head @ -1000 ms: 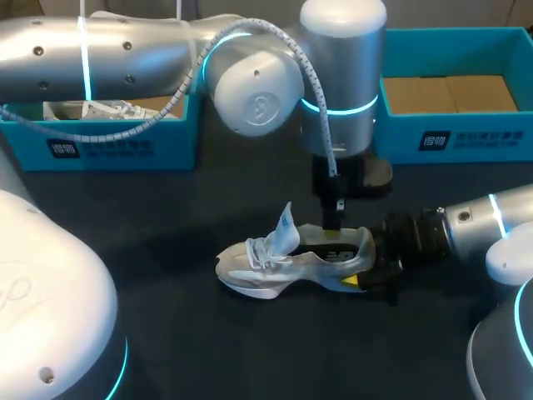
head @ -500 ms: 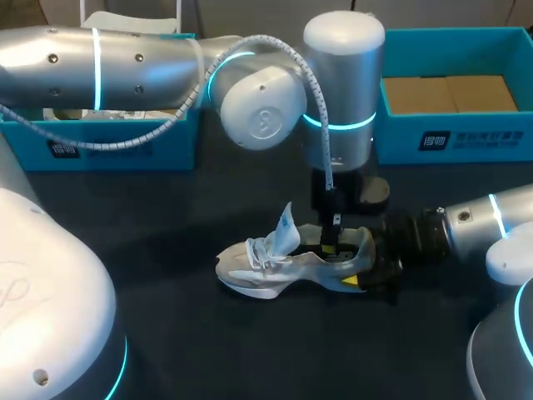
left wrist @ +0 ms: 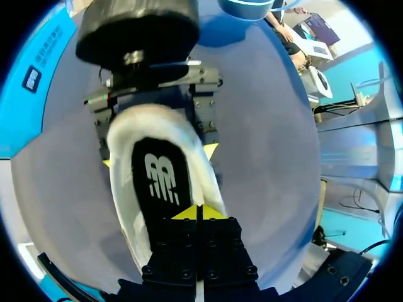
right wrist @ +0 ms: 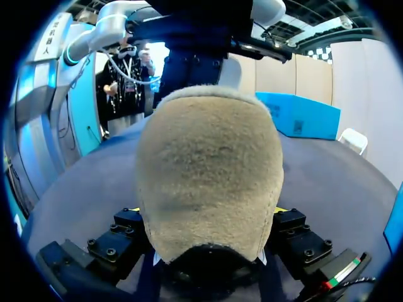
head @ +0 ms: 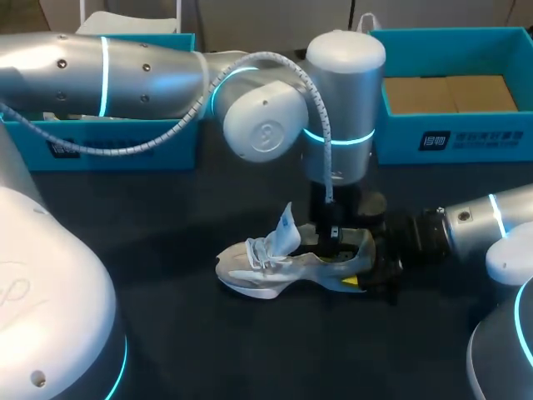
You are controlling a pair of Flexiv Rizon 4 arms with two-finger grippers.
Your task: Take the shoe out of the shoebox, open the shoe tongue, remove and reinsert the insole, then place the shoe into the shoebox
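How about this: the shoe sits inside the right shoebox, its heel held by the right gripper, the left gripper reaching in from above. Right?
No: the head view shows the shoe lying on the table, outside the right shoebox. Its heel is held by the right gripper, the left gripper reaches in from above.

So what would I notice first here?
A white sneaker in the middle of the dark table, its tongue sticking up. The right end effector grips its heel, and the left end effector pokes down into its opening, above the black insole.
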